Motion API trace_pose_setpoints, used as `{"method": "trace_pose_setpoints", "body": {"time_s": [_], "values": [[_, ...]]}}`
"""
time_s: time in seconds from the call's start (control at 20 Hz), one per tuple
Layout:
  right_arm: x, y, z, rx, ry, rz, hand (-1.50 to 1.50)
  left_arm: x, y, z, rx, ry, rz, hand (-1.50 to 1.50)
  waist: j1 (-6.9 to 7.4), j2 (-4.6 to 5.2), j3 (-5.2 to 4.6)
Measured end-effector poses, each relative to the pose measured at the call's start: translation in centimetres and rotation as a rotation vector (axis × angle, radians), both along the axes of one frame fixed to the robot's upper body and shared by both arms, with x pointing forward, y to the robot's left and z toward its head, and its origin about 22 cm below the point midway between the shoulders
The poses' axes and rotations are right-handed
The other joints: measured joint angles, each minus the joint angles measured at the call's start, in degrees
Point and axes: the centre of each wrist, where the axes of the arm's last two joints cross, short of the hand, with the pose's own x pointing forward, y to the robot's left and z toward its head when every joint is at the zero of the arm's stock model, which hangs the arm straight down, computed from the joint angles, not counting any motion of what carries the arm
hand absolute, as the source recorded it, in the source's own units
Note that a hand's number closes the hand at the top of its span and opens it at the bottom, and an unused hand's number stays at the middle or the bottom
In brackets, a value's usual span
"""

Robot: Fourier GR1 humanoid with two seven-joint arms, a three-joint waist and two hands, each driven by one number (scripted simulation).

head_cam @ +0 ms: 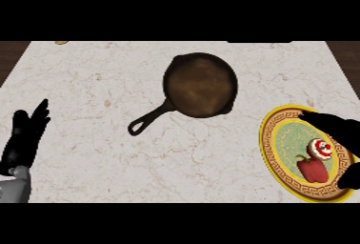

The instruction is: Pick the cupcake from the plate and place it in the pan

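Now cupcake (322, 148) upright on plate (275, 125); pan (200, 85) handle points lower-left.

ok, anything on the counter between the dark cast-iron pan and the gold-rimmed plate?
Nothing. In the head view, only bare marble counter separates the dark cast-iron pan from the gold-rimmed plate.

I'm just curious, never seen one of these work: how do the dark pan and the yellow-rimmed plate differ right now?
The pan is dark brown, with a long handle, and holds nothing; the plate is pale green with a patterned yellow rim, has no handle, and carries a cupcake and a red pepper. The pan sits mid-counter with no hand over it; the plate lies at the right edge under the right hand. The pan is round, the plate oval, and both rest flat.
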Motion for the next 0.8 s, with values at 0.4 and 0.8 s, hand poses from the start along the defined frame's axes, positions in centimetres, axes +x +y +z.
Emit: {"method": "trace_pose_setpoints", "body": {"time_s": [0.4, 0.8], "values": [[0.8, -0.2, -1.3, -0.023, 0.024, -0.014, -1.5, 0.7, -0.2, 0.0, -0.011, 0.0, -0.004, 0.0, 0.01, 0.01, -0.01], [1.3, -0.9, -2.8, -0.071, 0.01, 0.005, 1.5, 0.6, 0.5, -0.3, -0.011, 0.0, -0.005, 0.0, 0.05, 0.02, 0.01]]}}
